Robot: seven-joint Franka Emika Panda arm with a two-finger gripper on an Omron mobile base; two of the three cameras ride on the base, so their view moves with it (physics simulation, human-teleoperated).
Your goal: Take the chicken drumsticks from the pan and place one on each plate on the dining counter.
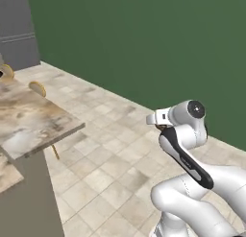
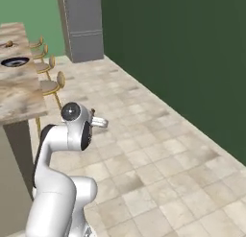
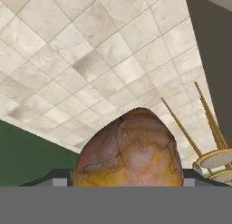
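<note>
Green wall (image 2: 182,53) ran along the far right of the room, over a beige tiled floor (image 2: 158,149). Grey tall fridge-like cabinet (image 2: 82,25) stood in the far corner. Dining counter (image 2: 17,94), a mottled marble slab, stretched along the left side of the right base view; the same slab's near end (image 1: 33,121) showed at left in the left base view. White arm (image 2: 62,149) was folded up near the base, well apart from the counter, hand held over the open floor. Row of tan stools (image 2: 52,85) stood just beside the counter's right edge.

On the counter, far end: one plate (image 2: 14,62) with a dark centre, and beyond it a small brown item (image 2: 8,44), too small to tell what.

Gripper (image 3: 129,182) was closed on a chicken drumstick (image 3: 131,150), golden-brown and lumpy, sitting between the fingers at the bottom of the hand view, floor tiles and stool legs (image 3: 186,128) behind it. In the right base view a brown bit (image 2: 92,111) showed at the hand.
</note>
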